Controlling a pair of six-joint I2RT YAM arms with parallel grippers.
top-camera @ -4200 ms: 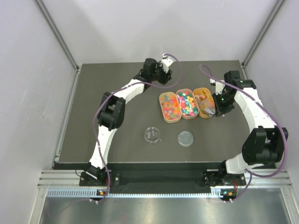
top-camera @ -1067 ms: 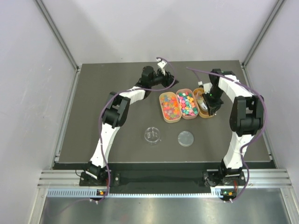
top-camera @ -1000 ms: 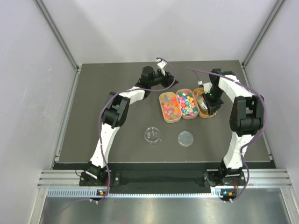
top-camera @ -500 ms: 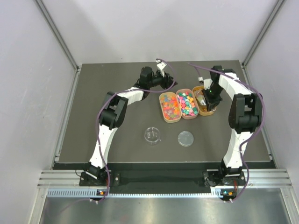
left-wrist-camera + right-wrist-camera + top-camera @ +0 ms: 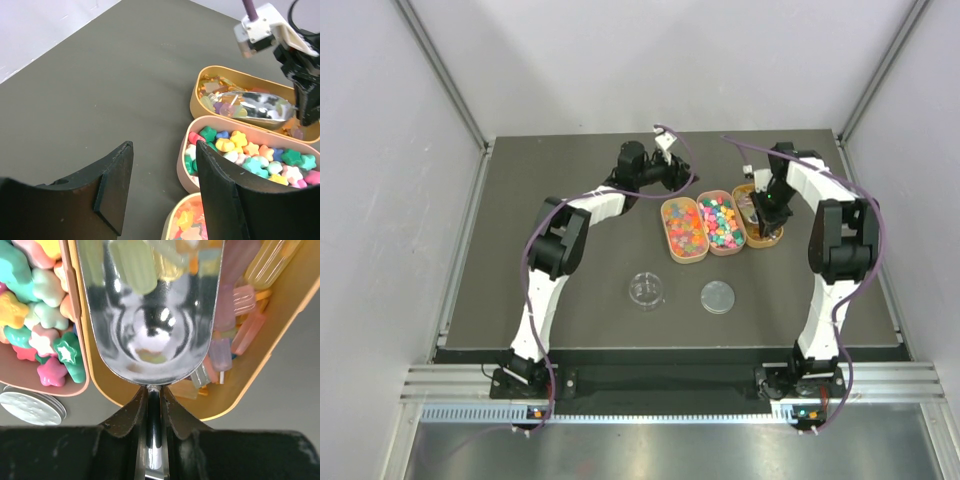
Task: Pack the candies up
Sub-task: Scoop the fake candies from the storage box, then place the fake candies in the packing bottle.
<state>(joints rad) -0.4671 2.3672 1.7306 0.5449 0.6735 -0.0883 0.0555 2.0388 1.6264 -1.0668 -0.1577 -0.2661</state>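
Observation:
Three oval trays hold the candies: mixed jellies [image 5: 685, 230], star sweets [image 5: 721, 222] and pale stick sweets [image 5: 758, 222]. My right gripper [image 5: 768, 203] is shut on the handle of a metal scoop [image 5: 150, 330], also seen from the left wrist [image 5: 255, 106]. The scoop lies in the rightmost tray [image 5: 280, 330] with a few pale candies [image 5: 132, 265] in its bowl. My right gripper's tips [image 5: 153, 400] pinch the handle. My left gripper [image 5: 670, 172] is open and empty behind the trays, its jaws [image 5: 162, 190] over bare table beside the star sweets [image 5: 250, 150].
A small clear round cup [image 5: 646, 290] and a round clear lid [image 5: 717, 297] sit in front of the trays; the lid also shows in the right wrist view [image 5: 30, 407]. Grey walls enclose the dark table [image 5: 550, 250] on three sides.
My right gripper has carried the scoop from the tray's near end toward its far end, picking up a few sweets. The left gripper has barely shifted.

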